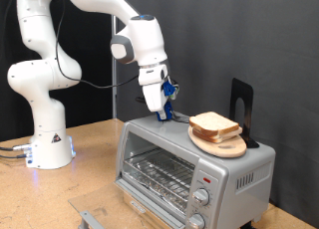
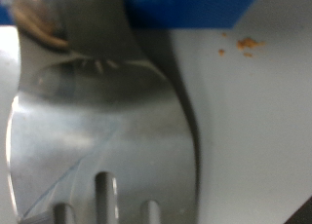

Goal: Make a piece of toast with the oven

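The white Franka arm is bending down over the small silver toaster oven [image 1: 194, 169], its gripper [image 1: 160, 112] pinching a shiny metal fork [image 2: 107, 117] beside pale square toast slices [image 1: 216, 124] stacked on a round wooden plate [image 1: 221, 146].

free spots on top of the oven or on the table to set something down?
Oven top: bare strip at the exterior view's left, between the hand and the oven's left edge. Right half crowded: wood plate with toast, black stand behind. Table: bare between robot base and oven.
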Tool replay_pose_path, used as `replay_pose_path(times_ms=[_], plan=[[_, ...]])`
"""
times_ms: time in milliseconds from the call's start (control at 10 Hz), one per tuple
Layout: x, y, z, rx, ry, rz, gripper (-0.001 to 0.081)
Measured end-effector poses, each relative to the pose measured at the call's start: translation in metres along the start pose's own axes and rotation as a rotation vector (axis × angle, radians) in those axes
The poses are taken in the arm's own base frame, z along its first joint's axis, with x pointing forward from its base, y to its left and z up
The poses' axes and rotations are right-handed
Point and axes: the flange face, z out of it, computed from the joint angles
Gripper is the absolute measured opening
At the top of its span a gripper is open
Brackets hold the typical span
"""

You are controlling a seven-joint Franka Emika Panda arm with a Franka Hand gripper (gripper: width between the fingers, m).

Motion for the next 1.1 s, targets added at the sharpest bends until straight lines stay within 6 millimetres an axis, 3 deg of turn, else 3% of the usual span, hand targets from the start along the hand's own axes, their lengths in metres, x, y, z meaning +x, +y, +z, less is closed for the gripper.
replay_pose_path(times_ms=[500,600,700,1100], plan=[[0.001,0.002,0.0,-0.01,0.004,0.013,0.0476],[0.002,0.002,-0.001,-0.01,0.007,0.014,0.0552],[0.002,0.002,-0.002,-0.01,0.01,0.014,0.074],[0.001,0.001,-0.013,-0.007,0.024,0.013,0.08]])
